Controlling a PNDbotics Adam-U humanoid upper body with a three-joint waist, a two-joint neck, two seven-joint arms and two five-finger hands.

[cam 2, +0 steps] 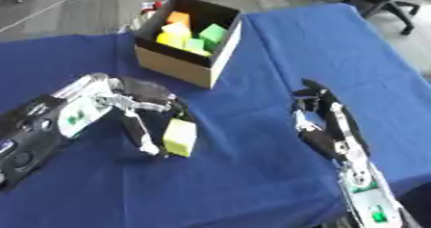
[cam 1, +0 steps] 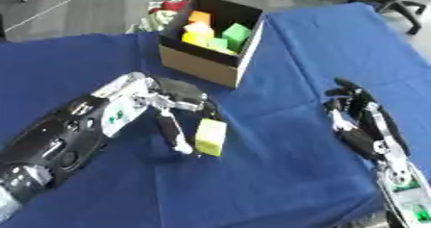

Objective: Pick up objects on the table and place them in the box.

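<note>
Spreading under everything: the blue-draped tabletop (cam 1: 286,174), carrying the work. Sitting well beyond the left robot hand (cam 1: 177,107), up and a little toward the right side: the cardboard box (cam 1: 210,39), open-topped, already holding orange, yellow and green blocks. Hanging above the cloth on the right side, well apart from the action: the right robot hand (cam 1: 358,119), idle, fingers relaxed and uncurled, holding nothing.

Closing on the yellow-green block (cam 1: 210,136), just right of the left hand's fingertips: thumb reaching down to the block's left, the other fingers still open, not yet curled over it. Looking like a pinch being made, though contact on the far side is hidden.

Judging the step as the grasp itself, with the lift and carry not yet done. Worth doing now:
- seating thumb and fingers on opposite faces, low enough that the block is not squeezing out;
- keeping the block upright while lifting straight up off the cloth;
- clearing the near wall of the box before moving over the opening;
- releasing above a gap among the blocks inside.
</note>
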